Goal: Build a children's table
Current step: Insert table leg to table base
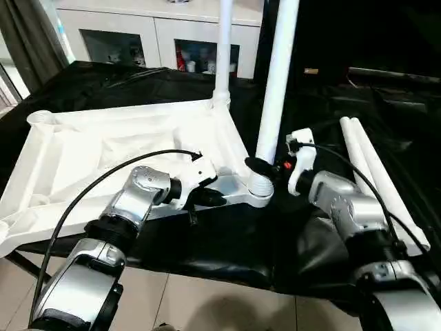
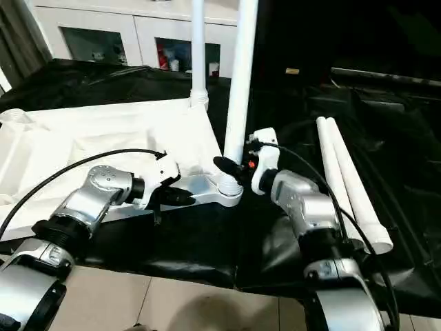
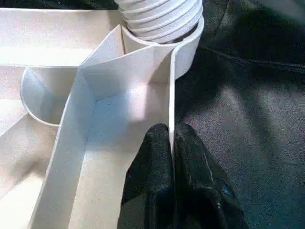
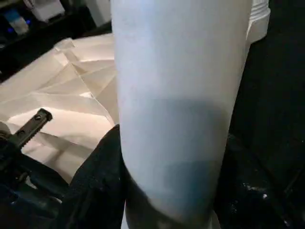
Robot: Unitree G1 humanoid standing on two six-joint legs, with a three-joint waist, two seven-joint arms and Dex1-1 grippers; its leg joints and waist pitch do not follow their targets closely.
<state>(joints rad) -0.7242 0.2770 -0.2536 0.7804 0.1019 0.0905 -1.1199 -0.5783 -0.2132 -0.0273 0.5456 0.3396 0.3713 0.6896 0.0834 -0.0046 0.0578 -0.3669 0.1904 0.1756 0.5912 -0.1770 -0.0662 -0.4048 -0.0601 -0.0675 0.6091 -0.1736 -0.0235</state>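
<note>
Four long white tubular legs belong to this build, and the big white plastic rectangular tabletop (image 1: 117, 148) lies underside-up on a black cloth-covered work surface (image 1: 227, 241), its ribs facing the camera. Behind it stands a white cabinet with glass doors (image 1: 158, 34). Two legs stand upright in corner sockets: the far leg (image 1: 223, 48) at the back corner and the near leg (image 1: 275, 83) in the round socket at the front corner nearest the robot's right arm. Two spare legs (image 1: 375, 172) lie side by side, touching, on the cloth well to the right of the tabletop. The right gripper (image 1: 265, 169) has its black fingers clamped around the near leg just above the socket. The left gripper (image 3: 171, 162) pinches the tabletop's thin front edge wall, fingers pressed tight on either side of it.
</note>
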